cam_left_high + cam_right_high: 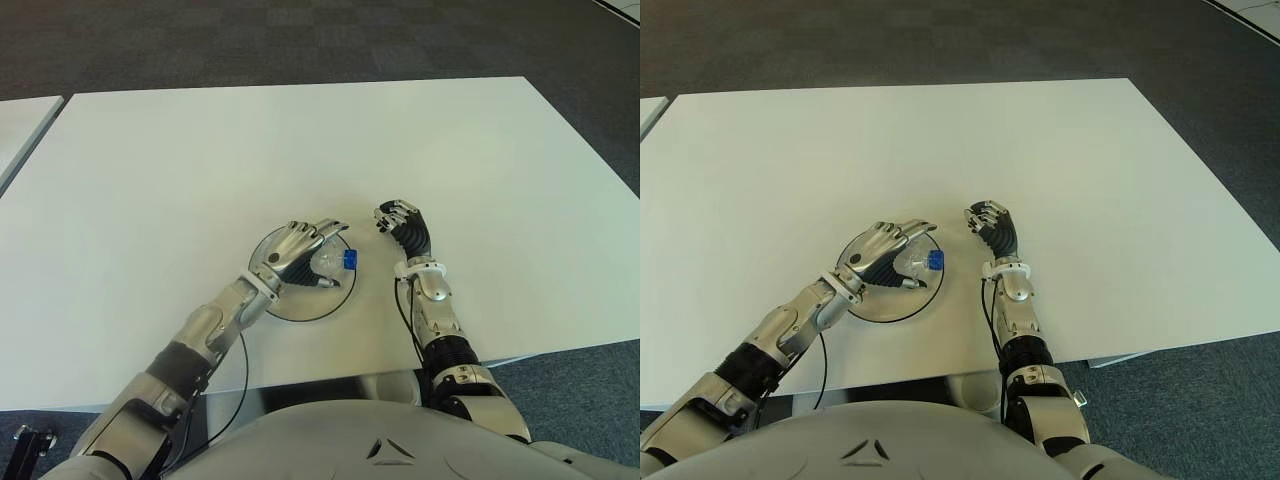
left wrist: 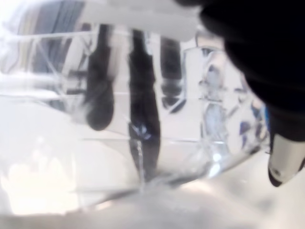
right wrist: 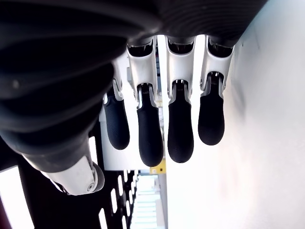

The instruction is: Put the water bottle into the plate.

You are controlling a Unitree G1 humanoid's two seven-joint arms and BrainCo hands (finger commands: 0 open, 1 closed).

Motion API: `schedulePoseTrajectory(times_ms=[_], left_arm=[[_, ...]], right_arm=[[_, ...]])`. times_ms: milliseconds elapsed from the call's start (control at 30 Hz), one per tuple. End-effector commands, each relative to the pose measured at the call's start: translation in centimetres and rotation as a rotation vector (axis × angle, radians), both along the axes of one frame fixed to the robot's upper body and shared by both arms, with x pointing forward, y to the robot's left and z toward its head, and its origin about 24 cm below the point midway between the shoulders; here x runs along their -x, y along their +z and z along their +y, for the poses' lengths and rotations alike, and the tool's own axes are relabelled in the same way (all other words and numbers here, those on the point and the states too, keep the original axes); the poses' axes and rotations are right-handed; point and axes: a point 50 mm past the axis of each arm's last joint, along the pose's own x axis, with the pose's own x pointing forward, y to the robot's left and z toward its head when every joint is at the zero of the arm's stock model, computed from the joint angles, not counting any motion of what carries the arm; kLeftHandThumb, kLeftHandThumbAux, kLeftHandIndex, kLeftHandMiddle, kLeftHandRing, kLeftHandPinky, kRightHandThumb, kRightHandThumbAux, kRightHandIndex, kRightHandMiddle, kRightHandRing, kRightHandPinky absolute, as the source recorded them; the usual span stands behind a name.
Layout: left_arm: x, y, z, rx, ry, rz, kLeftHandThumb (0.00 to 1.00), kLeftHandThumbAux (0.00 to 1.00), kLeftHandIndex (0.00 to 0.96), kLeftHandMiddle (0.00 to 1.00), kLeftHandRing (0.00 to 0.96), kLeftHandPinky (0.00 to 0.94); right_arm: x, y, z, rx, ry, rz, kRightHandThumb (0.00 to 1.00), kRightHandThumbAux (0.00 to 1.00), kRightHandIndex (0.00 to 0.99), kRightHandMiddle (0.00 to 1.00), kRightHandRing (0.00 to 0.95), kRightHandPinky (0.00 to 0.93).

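A round plate with a thin dark rim (image 1: 303, 308) lies on the white table (image 1: 300, 150) near its front edge. My left hand (image 1: 303, 252) is over the plate, its fingers wrapped around a clear water bottle (image 1: 330, 263) that lies sideways, blue cap (image 1: 350, 258) pointing right. The bottle sits low over the plate; whether it touches I cannot tell. In the left wrist view the clear bottle wall (image 2: 143, 119) fills the picture, with dark fingers (image 2: 142, 95) seen through it. My right hand (image 1: 398, 214) is just right of the plate, fingers curled, holding nothing.
The white table spreads wide behind and to both sides of the plate. A second table's corner (image 1: 20, 120) shows at far left. Dark carpet (image 1: 300, 40) lies beyond the far edge.
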Motion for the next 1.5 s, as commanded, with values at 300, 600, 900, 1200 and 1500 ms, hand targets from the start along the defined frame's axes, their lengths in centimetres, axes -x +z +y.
schedulePoseTrajectory(times_ms=[300,600,900,1200,1500], left_arm=[[0.21,-0.31,0.5,-0.063,-0.005,0.093,0.009,0.595,0.0,0.023,0.022,0.005],[0.15,-0.19,0.66,-0.072,-0.009,0.088,0.0,0.569,0.0,0.0,0.0,0.0],[0.14,-0.13,0.74,-0.086,-0.006,0.078,0.002,0.538,0.0,0.0,0.0,0.0],[0.13,0.0,0.75,-0.052,-0.004,0.041,0.046,0.469,0.0,0.0,0.0,0.0],[0.14,0.14,0.75,-0.007,0.016,-0.015,0.067,0.413,0.0,0.0,0.0,0.0]], right_arm=[[0.37,-0.76,0.06,-0.001,-0.015,0.055,0.708,0.729,0.429,0.544,0.559,0.56],[0.3,-0.72,0.09,0.0,-0.011,0.054,0.707,0.729,0.429,0.55,0.563,0.561],[0.27,-0.69,0.09,-0.006,-0.009,0.053,0.708,0.729,0.429,0.549,0.563,0.564],[0.25,-0.68,0.08,-0.006,-0.009,0.056,0.707,0.729,0.429,0.547,0.56,0.554],[0.23,-0.59,0.1,-0.013,0.001,0.051,0.707,0.729,0.429,0.545,0.558,0.566]])
